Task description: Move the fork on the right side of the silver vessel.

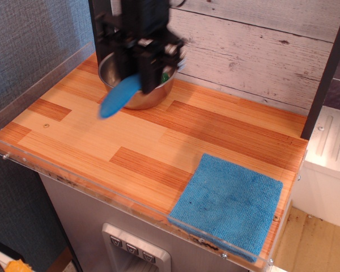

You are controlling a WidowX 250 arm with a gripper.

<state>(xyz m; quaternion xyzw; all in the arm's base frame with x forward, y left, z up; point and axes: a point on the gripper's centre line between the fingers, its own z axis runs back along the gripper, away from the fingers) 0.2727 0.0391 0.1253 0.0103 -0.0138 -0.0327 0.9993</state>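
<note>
Blurred tool [137,71] apparently grips fork [119,97], before silver vessel [160,93].

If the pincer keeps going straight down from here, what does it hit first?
Probably the silver vessel: the pincer hangs over its front rim, holding the fork. Depth unclear; the fork's handle tip may reach the tabletop first.

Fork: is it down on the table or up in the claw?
Up. The claw grips the fork, its blue handle hanging tilted in front of the bowl.
</note>
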